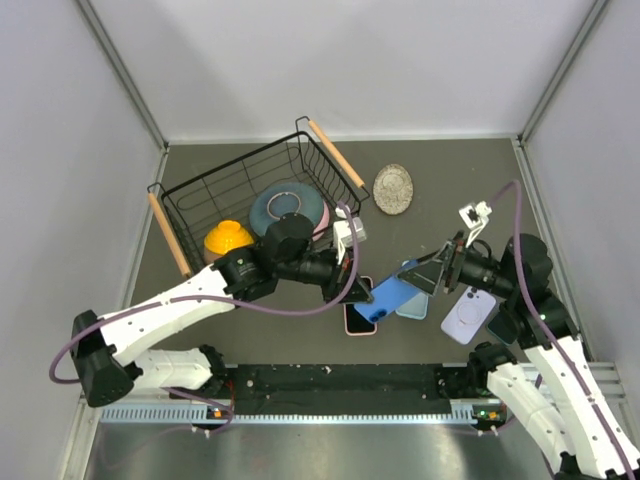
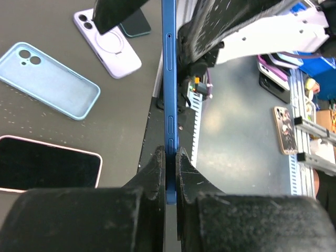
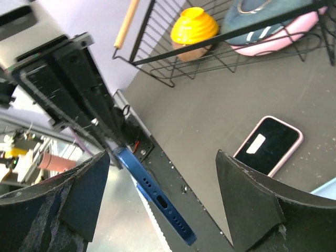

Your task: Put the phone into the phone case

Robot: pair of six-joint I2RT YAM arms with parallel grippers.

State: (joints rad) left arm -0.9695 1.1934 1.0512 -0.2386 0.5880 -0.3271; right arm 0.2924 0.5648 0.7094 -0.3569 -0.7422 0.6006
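One dark tabletop [image 1: 450,170] carries everything. At its far left corner stands a wire basket [image 1: 337,155] with wooden handles. Inside it are a blue-grey dish [image 1: 290,207] and a yellow bowl [image 1: 228,238] that lies upside down. A round silver disc [image 1: 393,188] lies near the far edge, just right of the basket.

Toward the middle of the near edge three flat things lie on the surface. The first is a lilac case [image 1: 467,315], on the right. The second is a light blue case [image 2: 50,79], open side up and with nothing in it. The third is a pink-rimmed phone [image 3: 268,144] with a dark screen, on the left.

Above these, the blue phone [image 1: 390,296] is held in the air and does not touch the tabletop. The left end effector [image 2: 170,152] is pressed together on one end of it, one finger on each flat face. The right end effector [image 3: 163,157] is spread wide. The free end of the blue phone reaches between its two fingers [image 3: 247,194], but neither finger touches the phone.
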